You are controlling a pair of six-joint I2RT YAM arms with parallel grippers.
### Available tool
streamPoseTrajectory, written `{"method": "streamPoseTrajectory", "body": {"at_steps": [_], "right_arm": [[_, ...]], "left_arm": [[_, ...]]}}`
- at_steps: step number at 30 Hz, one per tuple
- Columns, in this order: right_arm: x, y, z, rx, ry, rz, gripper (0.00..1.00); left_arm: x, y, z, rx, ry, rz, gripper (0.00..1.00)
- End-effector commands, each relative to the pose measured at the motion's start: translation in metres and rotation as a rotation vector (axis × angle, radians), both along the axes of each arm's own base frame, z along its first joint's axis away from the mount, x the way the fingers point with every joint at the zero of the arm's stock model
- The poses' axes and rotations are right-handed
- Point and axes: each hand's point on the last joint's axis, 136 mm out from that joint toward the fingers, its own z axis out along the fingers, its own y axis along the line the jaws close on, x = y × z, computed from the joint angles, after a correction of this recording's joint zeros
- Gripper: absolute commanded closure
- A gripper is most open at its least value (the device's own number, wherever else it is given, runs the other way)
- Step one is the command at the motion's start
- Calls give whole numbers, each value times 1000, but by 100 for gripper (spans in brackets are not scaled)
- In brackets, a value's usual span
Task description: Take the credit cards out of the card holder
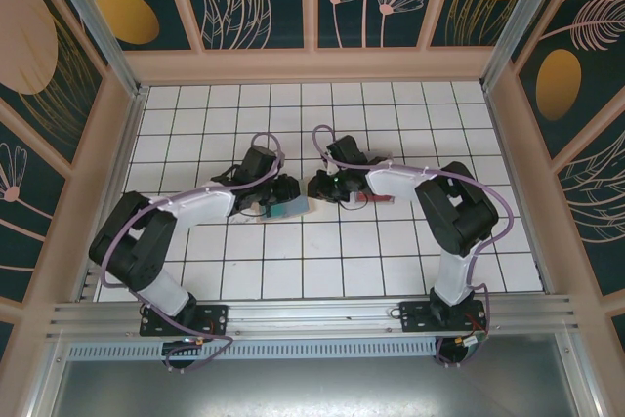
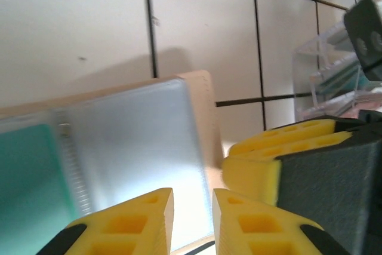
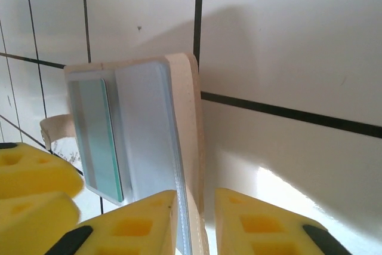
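Card holder (image 3: 146, 126) lying on the table

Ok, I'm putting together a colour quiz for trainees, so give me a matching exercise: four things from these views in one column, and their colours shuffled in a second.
Things:
1. card holder cover
2. card in its sleeve
3. left gripper
4. tray

Colours:
A. clear
B. yellow and black
C. teal
D. tan

Pairs: 1-D, 2-C, 3-B, 4-A
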Motion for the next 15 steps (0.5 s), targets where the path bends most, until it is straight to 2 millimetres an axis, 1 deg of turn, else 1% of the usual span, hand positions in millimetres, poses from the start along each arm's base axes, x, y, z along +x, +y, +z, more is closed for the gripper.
{"method": "streamPoseTrajectory", "body": {"at_steps": [1,4,7,11,15], "right_arm": [[17,-1,22,-1,-61,-21,75],[23,4,33,5,-85,-13,74],[29,8,45,4,-128,-14,70],[32,18,59,25,-170,0,68],[26,38,63,74,-169,74,68]], "left_arm": [[1,39,1,75,-16,124,76],[-3,61,-9,113,4,177,77],[-8,73,-19,155,27,201,78],[-12,81,-29,177,51,222,78],[-13,85,-35,197,60,234,78]]}}
